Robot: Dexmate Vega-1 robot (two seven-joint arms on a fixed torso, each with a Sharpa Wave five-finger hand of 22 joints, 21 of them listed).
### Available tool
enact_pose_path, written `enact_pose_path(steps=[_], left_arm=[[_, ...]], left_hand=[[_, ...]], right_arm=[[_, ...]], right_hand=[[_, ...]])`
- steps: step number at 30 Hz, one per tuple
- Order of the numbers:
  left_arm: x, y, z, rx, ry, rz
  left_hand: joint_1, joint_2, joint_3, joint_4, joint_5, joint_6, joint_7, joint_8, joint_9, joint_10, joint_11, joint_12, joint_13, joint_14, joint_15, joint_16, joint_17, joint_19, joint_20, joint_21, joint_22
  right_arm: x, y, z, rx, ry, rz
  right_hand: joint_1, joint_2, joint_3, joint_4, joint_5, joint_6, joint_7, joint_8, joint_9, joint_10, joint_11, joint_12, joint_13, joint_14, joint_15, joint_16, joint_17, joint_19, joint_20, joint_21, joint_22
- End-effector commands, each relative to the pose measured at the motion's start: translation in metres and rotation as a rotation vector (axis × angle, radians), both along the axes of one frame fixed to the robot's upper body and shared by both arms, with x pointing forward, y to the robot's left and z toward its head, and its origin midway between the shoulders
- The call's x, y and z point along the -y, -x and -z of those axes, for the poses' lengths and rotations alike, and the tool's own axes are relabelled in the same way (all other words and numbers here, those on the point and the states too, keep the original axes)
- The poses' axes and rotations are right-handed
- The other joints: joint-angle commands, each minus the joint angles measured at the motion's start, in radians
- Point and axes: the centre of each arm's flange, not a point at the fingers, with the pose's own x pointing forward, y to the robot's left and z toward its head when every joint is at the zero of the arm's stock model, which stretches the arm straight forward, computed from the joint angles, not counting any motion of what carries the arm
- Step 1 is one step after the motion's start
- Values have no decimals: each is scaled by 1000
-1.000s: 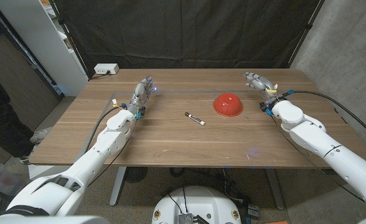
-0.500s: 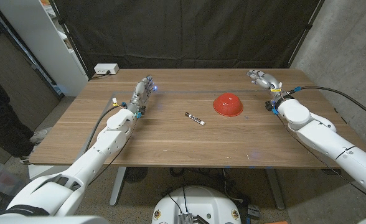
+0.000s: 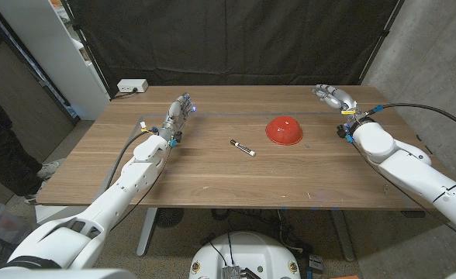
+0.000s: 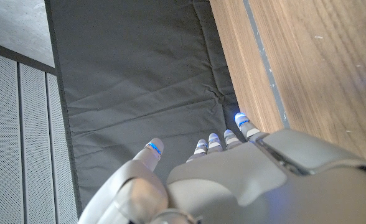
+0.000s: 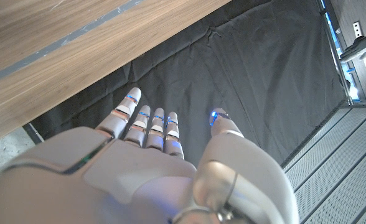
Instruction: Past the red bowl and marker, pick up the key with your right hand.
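nearest on the wooden table (image 3: 212,174) lies the marker (image 3: 242,147), flat and slanted, with the red bowl (image 3: 284,130) just beyond it to the robot's right, turned rim-down as a dome; the two are apart and not touching. they read as landmarks rather than targets, since the task sends the right arm past them. the key cannot be made out anywhere on the table in these pictures, so it may be too small to see, hidden under the overturned bowl, or simply not there; that is a guess, not something seen. farther back on the robot's left, the left hand (image 3: 177,116) waits by the far left part of the table, holding nothing, its fingers (image 4: 215,142) extended and lying close together with the thumb set apart, likely parked there to stay out of the way. farthest of all, the right hand (image 3: 333,98) is at the table's far right corner, beyond the bowl, also holding nothing, fingers (image 5: 150,124) straight and side by side with the thumb off to one side. the wrist view shows it over the table, short of its far edge, facing the black curtain (image 3: 236,39), which suggests it is searching, not yet grasping.
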Motion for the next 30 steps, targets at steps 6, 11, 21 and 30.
enact_pose_path(steps=[6, 11, 21, 30], left_arm=[[2, 1, 0, 2, 1, 0], [2, 1, 0, 2, 0, 0], [5, -1, -1, 2, -3, 9], [5, -2, -2, 2, -16, 8]], left_hand=[[-2, 87, -2, -1, 7, -7, -2, 4, 2, -4, 0, 8, 5, -3, 7, 5, 3, -6, 7, -4, 2], [-2, 87, -2, -1, 7, -6, -2, 4, 3, -4, 1, 8, 5, -3, 7, 5, 3, -7, 7, -4, 2], [-2, 86, -2, -2, 7, -1, -3, 6, 3, -3, 4, 8, 5, -3, 8, 5, 3, -6, 8, -5, 2], [-2, 86, -3, -2, 8, 4, -4, 7, 3, -3, 5, 8, 5, -3, 9, 5, 2, -5, 10, -6, 3]], right_arm=[[7, 29, -5, 30, 63, 88], [10, 37, -5, 28, 78, 117], [16, 55, -5, 34, 110, 180], [22, 70, -5, 30, 138, 219]], right_hand=[[11, 10, 5, -8, -5, 22, -2, 8, 2, 28, -5, 4, 1, 20, -15, 4, 2, 11, 0, 2, 2], [14, 13, 5, -10, -6, 28, -4, 9, 2, 32, -6, 4, 1, 23, -9, 4, 2, 13, 0, 2, 2], [18, 16, 5, -14, -7, 33, -8, 9, 2, 41, -8, 5, 1, 28, -10, 5, 2, 17, 1, 2, 2], [20, 18, 4, -16, -8, 36, -12, 8, 3, 44, -7, 4, 1, 29, -11, 4, 2, 18, 1, 2, 2]])
